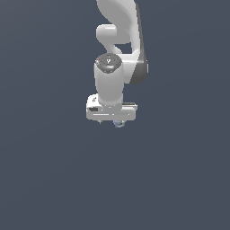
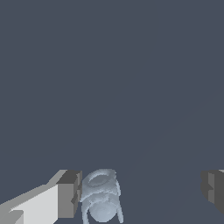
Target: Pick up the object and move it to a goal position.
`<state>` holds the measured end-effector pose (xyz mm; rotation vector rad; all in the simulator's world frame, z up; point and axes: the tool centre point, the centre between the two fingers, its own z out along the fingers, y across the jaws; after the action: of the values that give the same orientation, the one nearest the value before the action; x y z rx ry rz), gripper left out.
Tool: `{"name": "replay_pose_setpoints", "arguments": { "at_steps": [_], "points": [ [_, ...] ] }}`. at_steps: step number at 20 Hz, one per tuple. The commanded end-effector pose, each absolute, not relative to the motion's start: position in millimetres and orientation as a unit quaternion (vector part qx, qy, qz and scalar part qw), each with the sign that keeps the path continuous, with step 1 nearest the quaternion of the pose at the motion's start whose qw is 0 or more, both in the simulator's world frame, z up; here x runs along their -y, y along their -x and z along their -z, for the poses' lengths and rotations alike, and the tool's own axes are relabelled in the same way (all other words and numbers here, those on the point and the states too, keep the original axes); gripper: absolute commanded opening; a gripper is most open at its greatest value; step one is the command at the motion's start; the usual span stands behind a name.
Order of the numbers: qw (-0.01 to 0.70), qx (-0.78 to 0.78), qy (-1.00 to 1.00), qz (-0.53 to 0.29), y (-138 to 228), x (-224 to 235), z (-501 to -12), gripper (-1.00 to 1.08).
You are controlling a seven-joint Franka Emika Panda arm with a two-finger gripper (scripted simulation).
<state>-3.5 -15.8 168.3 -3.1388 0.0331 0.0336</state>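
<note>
The object [image 2: 100,197] is a small pale grey-blue ridged lump. In the wrist view it sits between the fingers of my gripper [image 2: 141,192], right beside one grey finger pad [image 2: 69,193]. The other pad [image 2: 213,189] stands far from it, so the jaws are wide open. In the exterior view the white gripper [image 1: 111,117] hangs straight down from the arm. Only a small bit of the object [image 1: 118,123] peeks out below the gripper body; the fingers themselves are mostly hidden there.
A plain dark grey-blue surface [image 1: 54,179] fills both views. The white arm [image 1: 117,40] rises toward the top of the exterior view. No other object or goal marker shows.
</note>
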Motion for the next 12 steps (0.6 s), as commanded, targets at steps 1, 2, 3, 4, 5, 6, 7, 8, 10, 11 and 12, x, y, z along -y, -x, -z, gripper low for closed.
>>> {"name": "replay_pose_setpoints", "arguments": {
  "at_steps": [1,2,3,4,5,6,7,8,10,11,12],
  "points": [
    [0.002,-0.011,1.0,-0.012,3.8,16.2,-167.8,1.0],
    [0.001,-0.011,1.0,-0.011,3.8,15.8,-168.0,1.0],
    [0.001,-0.01,1.0,-0.011,4.2,15.4,-167.6,1.0],
    [0.001,-0.009,1.0,-0.011,4.9,15.1,-166.8,1.0],
    [0.001,-0.008,1.0,-0.011,6.0,14.7,-165.8,1.0],
    [0.001,-0.007,1.0,-0.011,7.2,14.1,-164.5,1.0],
    [0.001,-0.005,1.0,-0.011,8.8,13.3,-163.0,1.0],
    [0.001,-0.003,1.0,-0.011,10.6,12.4,-161.2,1.0],
    [0.001,0.002,1.0,-0.01,15.0,10.2,-157.0,1.0],
    [0.001,0.005,1.0,-0.01,17.7,8.9,-154.5,1.0],
    [0.001,0.009,1.0,-0.009,20.6,7.5,-151.8,1.0]
  ]
}}
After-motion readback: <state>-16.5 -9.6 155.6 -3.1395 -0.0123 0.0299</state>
